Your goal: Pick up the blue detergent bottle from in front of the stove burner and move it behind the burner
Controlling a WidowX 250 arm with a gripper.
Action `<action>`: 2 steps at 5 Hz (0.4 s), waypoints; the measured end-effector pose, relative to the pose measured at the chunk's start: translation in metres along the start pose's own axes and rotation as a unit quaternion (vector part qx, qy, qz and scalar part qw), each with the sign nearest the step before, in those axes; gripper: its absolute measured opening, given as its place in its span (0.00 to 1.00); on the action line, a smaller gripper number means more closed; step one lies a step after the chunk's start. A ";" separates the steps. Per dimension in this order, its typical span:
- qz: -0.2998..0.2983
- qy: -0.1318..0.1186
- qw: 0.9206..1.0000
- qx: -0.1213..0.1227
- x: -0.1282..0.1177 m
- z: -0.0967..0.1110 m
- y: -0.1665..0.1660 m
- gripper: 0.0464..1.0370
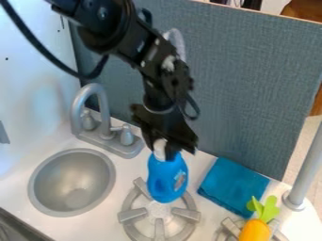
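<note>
gripper [165, 151] holds blue bottle [165, 181] by white cap [159, 148] | blue cloth [232, 185] nearby

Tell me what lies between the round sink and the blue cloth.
In the camera view, the blue bottle and the gray burner are between the sink and the cloth.

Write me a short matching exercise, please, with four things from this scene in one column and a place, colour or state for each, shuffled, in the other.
Things
1. Bottle
2. Cloth
3. Toy carrot
4. Sink

Descriptions
A. Orange, with a green top
B. Round and grey, beside the faucet
C. Blue, with its white cap at the gripper
D. Lying flat near the foot of the upright panel

Right pairs: 1-C, 2-D, 3-A, 4-B
</note>
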State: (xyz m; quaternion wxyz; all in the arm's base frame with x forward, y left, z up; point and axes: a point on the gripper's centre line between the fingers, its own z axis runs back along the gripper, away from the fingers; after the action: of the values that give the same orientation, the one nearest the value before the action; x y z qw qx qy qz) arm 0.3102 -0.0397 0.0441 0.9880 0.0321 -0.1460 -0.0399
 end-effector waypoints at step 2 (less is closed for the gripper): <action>0.094 0.070 0.993 -0.022 0.028 -0.024 0.036 0.45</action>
State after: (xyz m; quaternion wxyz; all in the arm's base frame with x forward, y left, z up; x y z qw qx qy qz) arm 0.3463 -0.0048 0.0324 0.9956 -0.0006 -0.0776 0.0529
